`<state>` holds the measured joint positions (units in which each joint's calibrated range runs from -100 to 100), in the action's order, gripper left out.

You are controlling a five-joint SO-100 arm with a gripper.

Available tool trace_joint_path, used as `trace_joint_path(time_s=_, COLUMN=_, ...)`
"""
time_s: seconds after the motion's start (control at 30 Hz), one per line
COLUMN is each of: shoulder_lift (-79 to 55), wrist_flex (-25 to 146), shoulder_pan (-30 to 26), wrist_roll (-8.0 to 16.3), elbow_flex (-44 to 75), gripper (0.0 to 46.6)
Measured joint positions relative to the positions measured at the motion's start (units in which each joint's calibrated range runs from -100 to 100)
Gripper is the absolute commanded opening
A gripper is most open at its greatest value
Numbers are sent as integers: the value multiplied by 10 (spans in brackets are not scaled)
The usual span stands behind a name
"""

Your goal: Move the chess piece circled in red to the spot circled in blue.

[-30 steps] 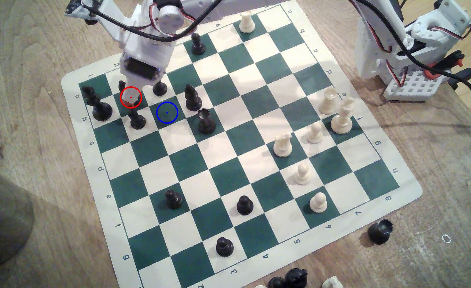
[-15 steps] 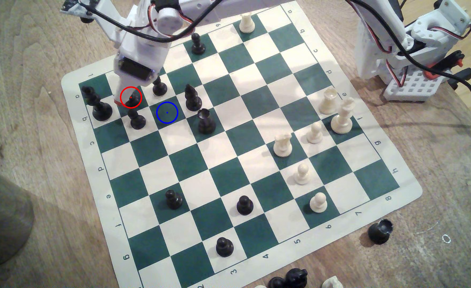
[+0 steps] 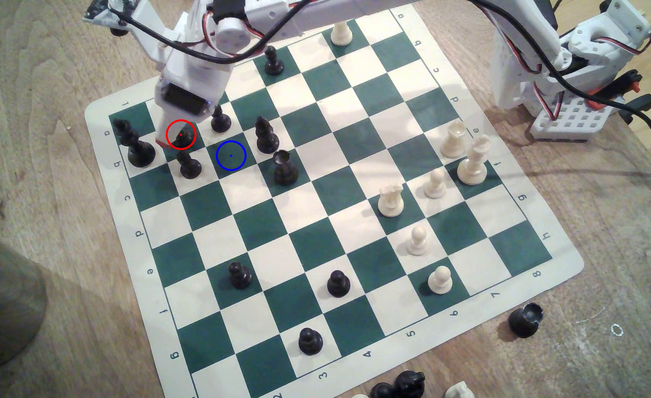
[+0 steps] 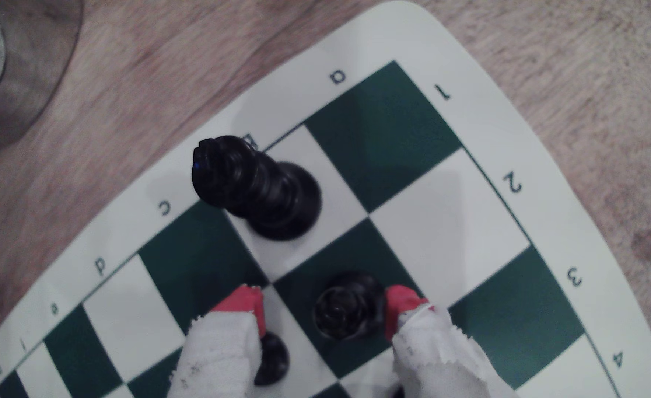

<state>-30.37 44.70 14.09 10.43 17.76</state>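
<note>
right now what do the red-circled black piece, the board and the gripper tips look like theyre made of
Black bishop-like piece: seemingly moulded plastic, glossy black with soft highlights on its ridges.
Chess mat: thin flexible sheet, likely vinyl, matte print, rounded corners, lying flat on the wooden table.
Gripper fingertips: red, rubbery-looking pads; the fingers behind are wrapped in frayed white cloth or tape, hard to say which.

The chess mat (image 3: 98, 114) carries green coordinates on its cream border. In the exterior view, numbers 1 to 8 run along two edges and letters a to h along the other two (some hidden by the arm). In the wrist view, the chess mat's (image 4: 568, 180) border shows 1–4 and a, c, d, e.
</note>
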Motion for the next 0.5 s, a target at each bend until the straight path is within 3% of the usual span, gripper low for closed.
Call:
trace_joint_path(time_s=0.13, shoulder_lift=-10, wrist_flex=0, shoulder_pan=-4, wrist_roll=0, elbow_flex=5, gripper=120)
trace_joint_path(time_s=0.2, shoulder_lift=-10, wrist_flex=0, shoulder_pan=-4, wrist_roll=0, elbow_flex=5, gripper=68)
trace_joint_path(time_s=0.3, shoulder_lift=-10, wrist_flex=0, shoulder_pan=-4, wrist_roll=0, elbow_flex=5, gripper=27)
trace_joint_path(time_s=0.5, shoulder_lift=-10, wrist_flex=-2, shoulder_pan=-4, wrist_roll=3, elbow_flex=11, gripper=3)
